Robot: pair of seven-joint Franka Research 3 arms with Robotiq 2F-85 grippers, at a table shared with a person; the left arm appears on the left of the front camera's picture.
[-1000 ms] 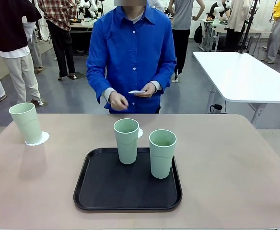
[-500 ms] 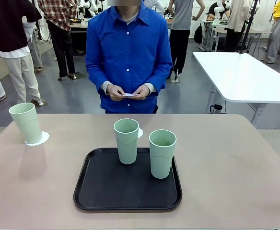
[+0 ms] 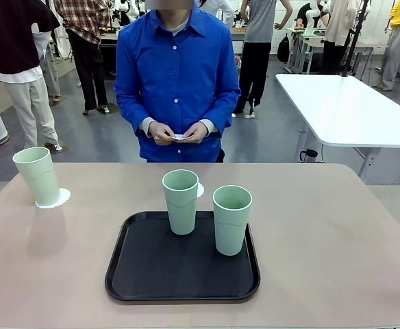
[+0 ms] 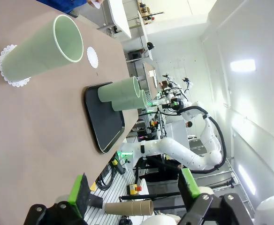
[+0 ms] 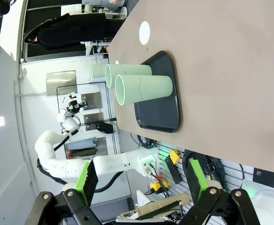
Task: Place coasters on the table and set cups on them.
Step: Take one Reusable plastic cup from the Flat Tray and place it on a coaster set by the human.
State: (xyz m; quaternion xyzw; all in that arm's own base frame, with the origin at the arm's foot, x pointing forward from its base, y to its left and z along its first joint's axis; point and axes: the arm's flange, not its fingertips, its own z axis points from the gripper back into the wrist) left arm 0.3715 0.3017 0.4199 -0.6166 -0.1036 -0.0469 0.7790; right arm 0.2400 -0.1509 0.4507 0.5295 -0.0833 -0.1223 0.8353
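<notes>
One mint-green cup (image 3: 37, 175) stands on a lacy white coaster (image 3: 56, 199) at the far left of the beige table (image 3: 337, 233). Two more cups (image 3: 181, 201) (image 3: 231, 219) stand on the black tray (image 3: 152, 267). A bare coaster (image 3: 199, 190) lies on the table just behind the middle cup. Across the table, a person in a blue shirt holds another coaster (image 3: 179, 136) in both hands at waist height. My left gripper (image 4: 133, 190) is open above the table's edge, well short of the cup on its coaster (image 4: 43, 54). My right gripper (image 5: 141, 180) is open too, away from the tray cups (image 5: 144, 89).
A white table (image 3: 351, 103) stands beyond the far right corner. Several people stand in the background. Bare tabletop lies to the right of the tray and between the tray and the left cup.
The person has brought both hands together on the coaster and shifted slightly to the picture's left. Cups, tray and coasters on the table have not moved.
</notes>
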